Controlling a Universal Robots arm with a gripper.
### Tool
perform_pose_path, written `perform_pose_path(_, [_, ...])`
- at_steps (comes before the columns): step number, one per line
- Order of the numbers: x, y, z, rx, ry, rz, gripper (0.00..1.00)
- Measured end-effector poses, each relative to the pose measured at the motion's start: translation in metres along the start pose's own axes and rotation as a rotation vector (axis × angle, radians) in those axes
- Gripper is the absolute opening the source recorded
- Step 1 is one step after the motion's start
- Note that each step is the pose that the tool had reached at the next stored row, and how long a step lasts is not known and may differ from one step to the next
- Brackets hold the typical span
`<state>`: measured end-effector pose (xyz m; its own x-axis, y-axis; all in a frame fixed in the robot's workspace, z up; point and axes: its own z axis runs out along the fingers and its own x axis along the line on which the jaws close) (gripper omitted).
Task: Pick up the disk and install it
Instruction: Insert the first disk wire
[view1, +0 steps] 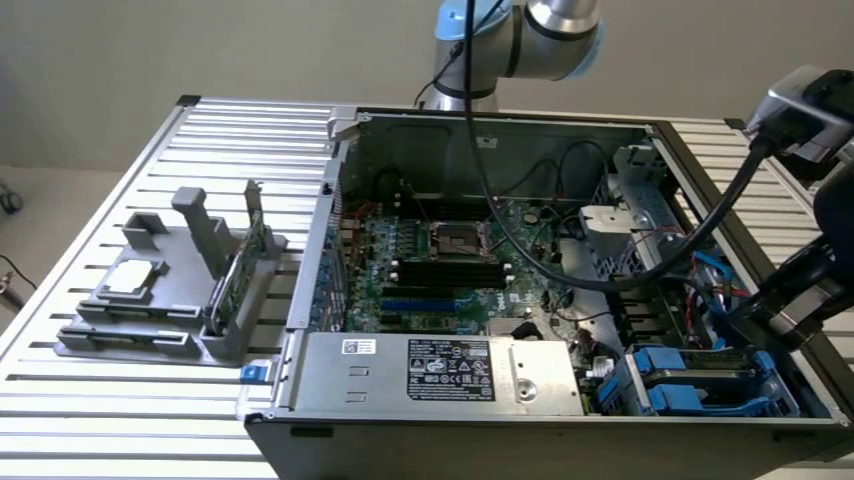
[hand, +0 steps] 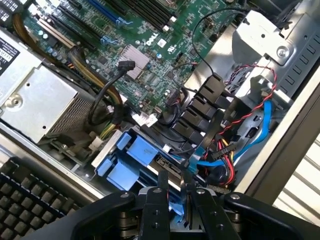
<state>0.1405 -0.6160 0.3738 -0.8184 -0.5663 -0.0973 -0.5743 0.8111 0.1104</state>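
The disk (hand: 167, 167) stands on edge in the blue drive cage (hand: 135, 155) at the case's lower corner, its thin dark side with a label strip facing the wrist camera. My gripper (hand: 177, 189) is above and beside the cage, part open, not holding that edge. In the exterior view the disk (view1: 701, 362) lies between blue rails at the case's near corner on the exterior view's right, and the arm's black wrist (view1: 801, 295) hangs just above it, hiding the fingertips.
The open computer case (view1: 334, 200) holds a green motherboard (view1: 441, 260), a silver power supply (view1: 441, 372) and a tangle of red, blue and black cables (hand: 250, 135) beside the drive cage. A grey fixture (view1: 174, 300) stands on the slatted table at the exterior view's left.
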Motion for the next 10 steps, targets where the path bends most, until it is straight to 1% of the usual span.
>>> perform_pose_path(10, [0.0,0.0,0.0,0.0003,0.0032,0.132,0.25])
